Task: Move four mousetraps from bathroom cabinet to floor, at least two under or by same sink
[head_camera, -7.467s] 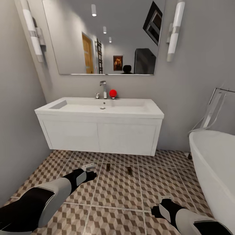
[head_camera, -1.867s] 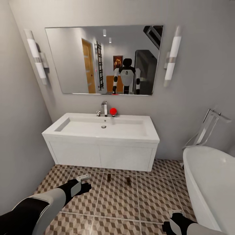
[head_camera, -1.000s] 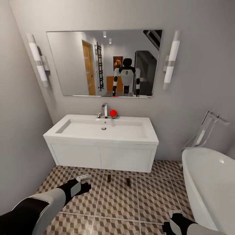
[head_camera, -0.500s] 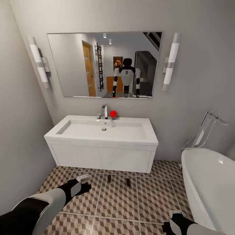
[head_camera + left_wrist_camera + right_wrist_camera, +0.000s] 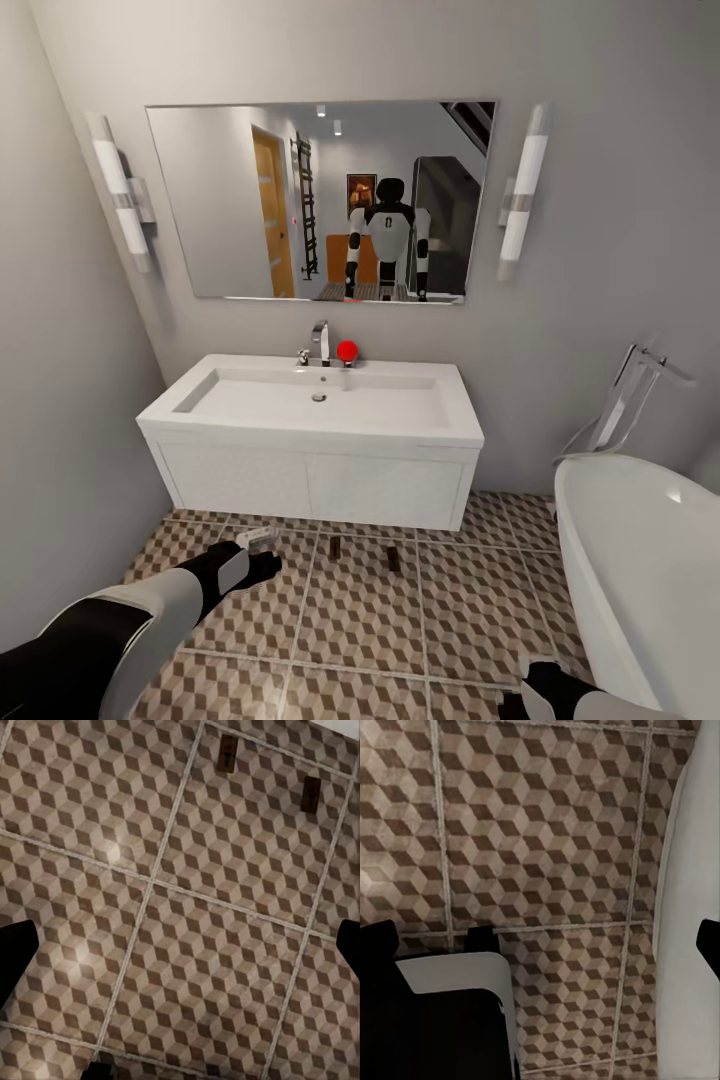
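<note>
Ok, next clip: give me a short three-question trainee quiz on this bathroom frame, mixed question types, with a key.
1. True or false: two mousetraps lie on the bathroom floor in front of the sink.
2. What stands at the head view's right edge? A) a toilet B) a white bathtub C) a laundry basket
3. Fill in: in the left wrist view, the left gripper has its fingers spread wide with only ____ between them.

Key: 1 true; 2 B; 3 floor tiles.
</note>
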